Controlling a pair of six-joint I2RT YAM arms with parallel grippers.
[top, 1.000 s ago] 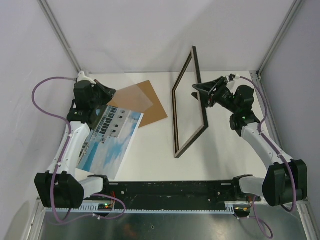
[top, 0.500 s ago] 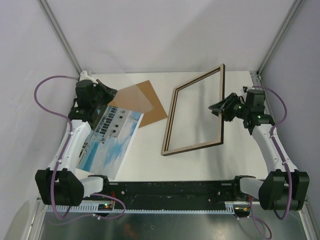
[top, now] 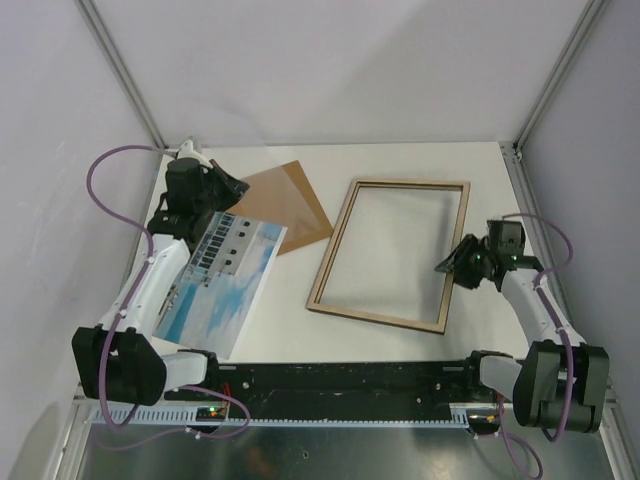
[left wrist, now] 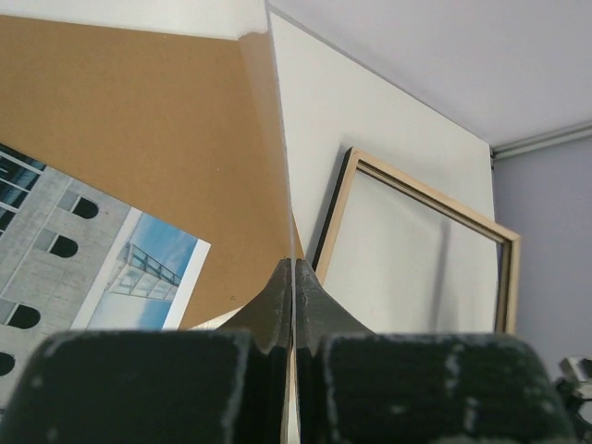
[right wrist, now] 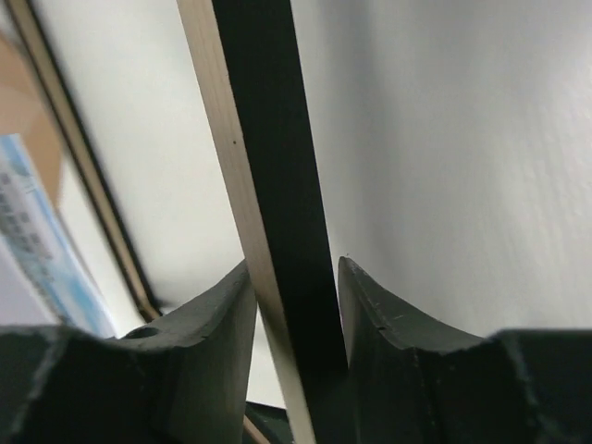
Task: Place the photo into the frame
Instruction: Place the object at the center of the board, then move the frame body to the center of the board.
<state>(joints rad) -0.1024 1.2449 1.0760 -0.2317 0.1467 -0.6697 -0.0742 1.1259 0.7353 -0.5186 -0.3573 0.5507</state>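
Note:
The frame [top: 384,318] lies nearly flat at centre right of the table, light wood side up. My right gripper [top: 447,268] is shut on its right rail, which shows black and wood between the fingers in the right wrist view [right wrist: 268,166]. The photo [top: 215,285], a white building against blue, lies on the left of the table under my left arm. It also shows in the left wrist view [left wrist: 83,259]. My left gripper [top: 225,185] is shut on a thin clear sheet [top: 262,190], seen edge-on [left wrist: 277,166] above the brown backing board [top: 305,215].
The brown backing board lies behind the photo, left of the frame, with its near corner close to the frame's left rail. Metal posts and grey walls stand round the table. A black rail [top: 350,380] runs along the near edge between the arm bases.
My right gripper has swung the frame down from standing on edge to lying nearly flat, moving right and nearer. My left gripper has shifted slightly right, still holding the clear sheet.

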